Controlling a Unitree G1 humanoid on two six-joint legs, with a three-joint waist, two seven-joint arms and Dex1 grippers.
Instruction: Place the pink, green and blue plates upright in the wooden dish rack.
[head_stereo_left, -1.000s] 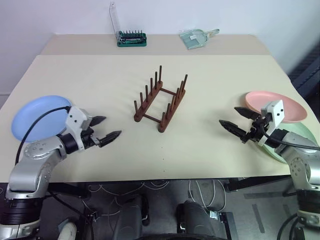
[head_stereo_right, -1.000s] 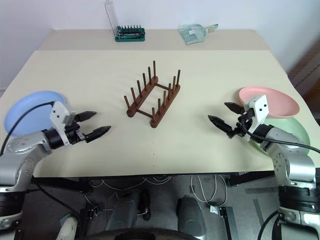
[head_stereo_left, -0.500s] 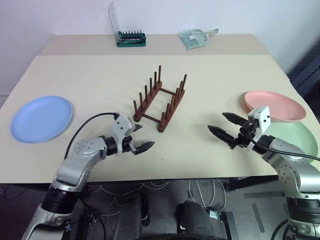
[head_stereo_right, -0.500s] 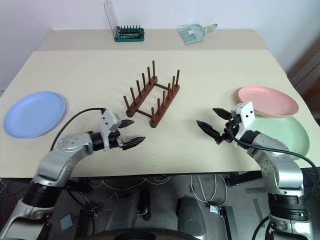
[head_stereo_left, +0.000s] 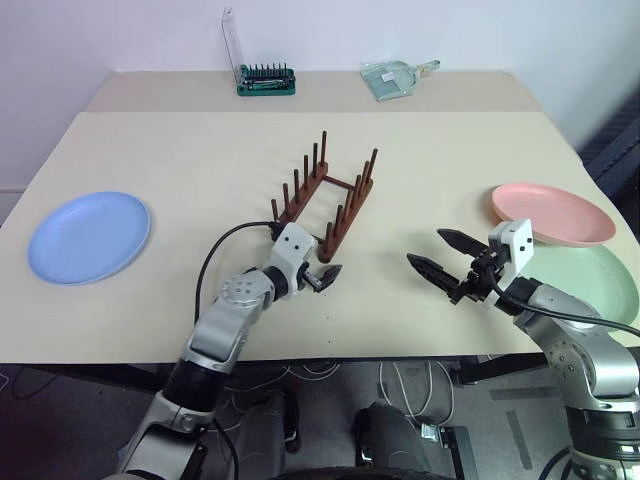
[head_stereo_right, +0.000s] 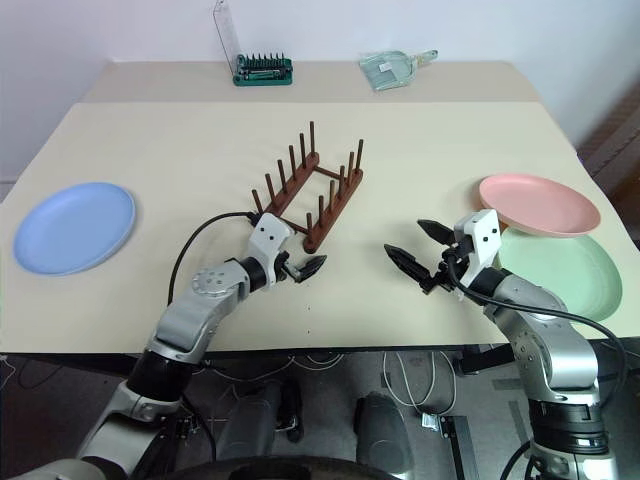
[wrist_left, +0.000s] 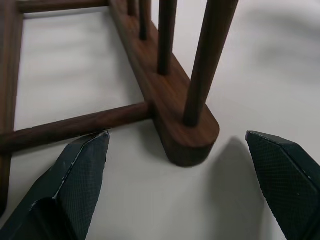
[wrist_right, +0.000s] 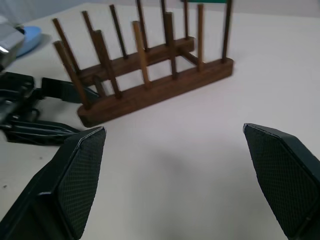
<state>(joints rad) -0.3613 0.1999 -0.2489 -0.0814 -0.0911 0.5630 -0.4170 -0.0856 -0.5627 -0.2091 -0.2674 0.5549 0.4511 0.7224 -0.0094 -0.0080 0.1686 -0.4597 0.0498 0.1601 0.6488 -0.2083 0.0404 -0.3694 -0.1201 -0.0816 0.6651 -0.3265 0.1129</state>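
Observation:
The wooden dish rack (head_stereo_left: 325, 200) stands empty at the middle of the table. My left gripper (head_stereo_left: 320, 272) is open at the rack's near end; in the left wrist view its fingers (wrist_left: 85, 165) straddle the rounded tip of one rail (wrist_left: 185, 130), apart from it. The blue plate (head_stereo_left: 90, 237) lies flat at the far left. On the right, the pink plate (head_stereo_left: 550, 213) rests on the far rim of the green plate (head_stereo_left: 590, 285). My right gripper (head_stereo_left: 427, 250) hovers open and empty left of those plates, pointing at the rack (wrist_right: 150, 85).
A green screwdriver-bit case (head_stereo_left: 265, 78) with a raised clear lid and a small clear dustpan (head_stereo_left: 395, 78) sit along the table's far edge. Bare tabletop (head_stereo_left: 180, 160) lies between the rack and each plate. The near table edge runs just below both arms.
My left arm swung right from beside the blue plate to the rack's near end. My right gripper shifted slightly left. Both stayed open.

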